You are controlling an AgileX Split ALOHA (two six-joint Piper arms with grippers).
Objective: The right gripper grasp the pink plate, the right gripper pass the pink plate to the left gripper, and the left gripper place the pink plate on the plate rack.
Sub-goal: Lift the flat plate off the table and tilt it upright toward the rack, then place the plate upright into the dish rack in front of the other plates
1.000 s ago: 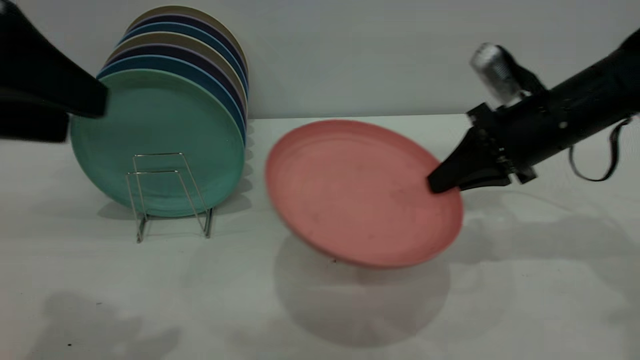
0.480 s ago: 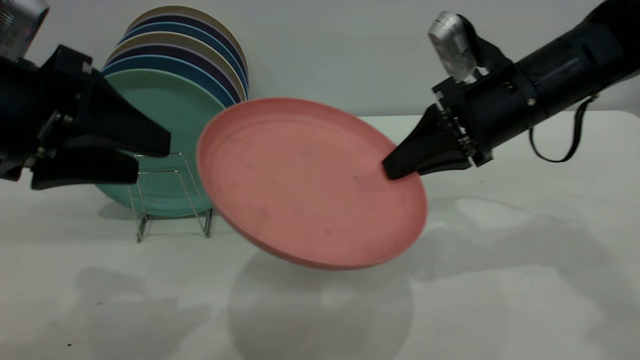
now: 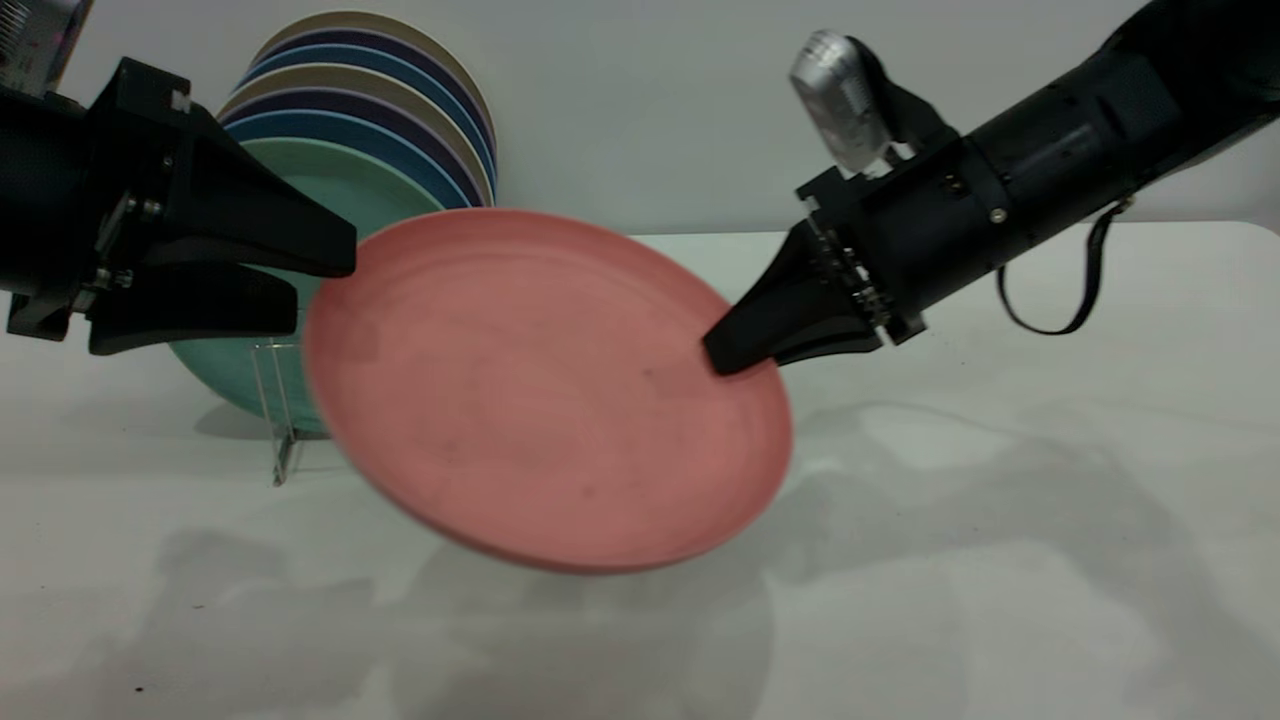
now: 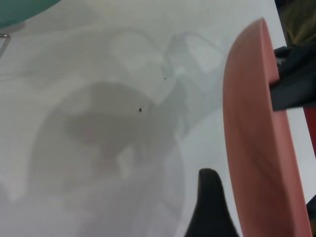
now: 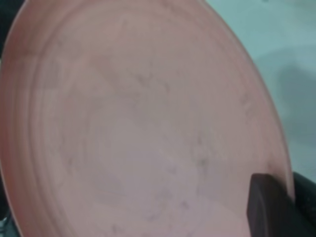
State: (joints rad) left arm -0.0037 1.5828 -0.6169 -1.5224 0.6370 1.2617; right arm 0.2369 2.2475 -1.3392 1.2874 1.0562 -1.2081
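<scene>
right gripper (image 3: 722, 357): centre-right of frame, clamped on rim of pink plate (image 3: 540, 390)
left gripper (image 3: 320, 285): left edge, jaws spread, nothing held

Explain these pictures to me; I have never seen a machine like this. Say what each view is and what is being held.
Two black robot arms work at a white table. The wide picture faces them; the other two come from cameras on their wrists. The right tool is shut on the rim of the pink plate, holding it tilted above the table. The left tool waits open at the plate's opposite edge, not gripping it. Behind stands a wire plate rack holding upright plates, a teal-green plate in front.
</scene>
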